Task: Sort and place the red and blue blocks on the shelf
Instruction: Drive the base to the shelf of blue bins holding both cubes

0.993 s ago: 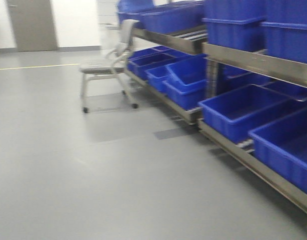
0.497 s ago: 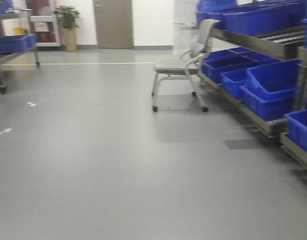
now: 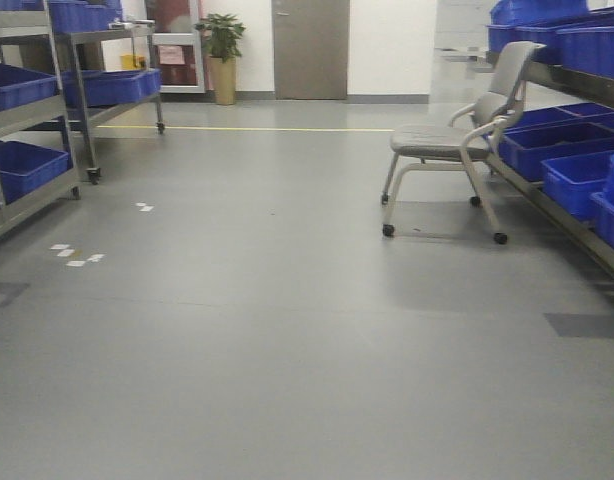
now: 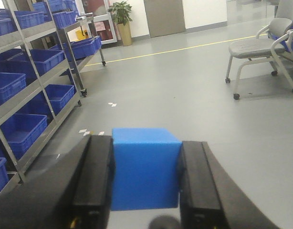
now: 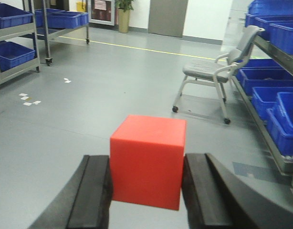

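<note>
The left gripper [image 4: 145, 148] is clamping the blue block [image 4: 144, 171], the right gripper [image 5: 147, 164] is clamping the red block [image 5: 147, 152], both awaiting shelving.

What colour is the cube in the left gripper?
Blue: the small matte cube in the left gripper, clearest in the left wrist view.

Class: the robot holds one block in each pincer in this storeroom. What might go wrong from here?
1. The blue block in the left pincer and the red block in the right pincer are clamped by their sides only, nothing beneath; a jolt might drop one.
2. The wheeled chair stands out from the right-hand rack; the base might clip it.
</note>
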`<state>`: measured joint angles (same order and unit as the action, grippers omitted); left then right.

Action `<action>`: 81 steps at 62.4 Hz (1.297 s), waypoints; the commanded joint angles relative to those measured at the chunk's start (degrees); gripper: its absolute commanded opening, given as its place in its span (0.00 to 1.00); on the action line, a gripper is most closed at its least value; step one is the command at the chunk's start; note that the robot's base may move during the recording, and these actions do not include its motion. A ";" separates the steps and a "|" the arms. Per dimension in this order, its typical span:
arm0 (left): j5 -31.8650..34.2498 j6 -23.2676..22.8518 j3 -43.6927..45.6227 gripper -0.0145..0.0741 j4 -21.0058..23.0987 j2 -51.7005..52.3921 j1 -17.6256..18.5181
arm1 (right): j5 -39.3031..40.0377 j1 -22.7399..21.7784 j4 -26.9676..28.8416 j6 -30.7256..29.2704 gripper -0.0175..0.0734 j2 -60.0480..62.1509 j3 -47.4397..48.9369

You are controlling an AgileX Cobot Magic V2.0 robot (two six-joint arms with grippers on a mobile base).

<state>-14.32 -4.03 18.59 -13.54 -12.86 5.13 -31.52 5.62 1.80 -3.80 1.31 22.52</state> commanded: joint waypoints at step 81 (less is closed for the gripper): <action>5.38 -0.52 1.75 0.26 0.17 -0.64 0.50 | 5.34 -0.23 -0.59 -0.32 0.26 0.30 1.38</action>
<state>-14.30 -4.03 18.59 -13.54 -12.86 5.22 -31.52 5.62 1.80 -3.80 1.31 22.52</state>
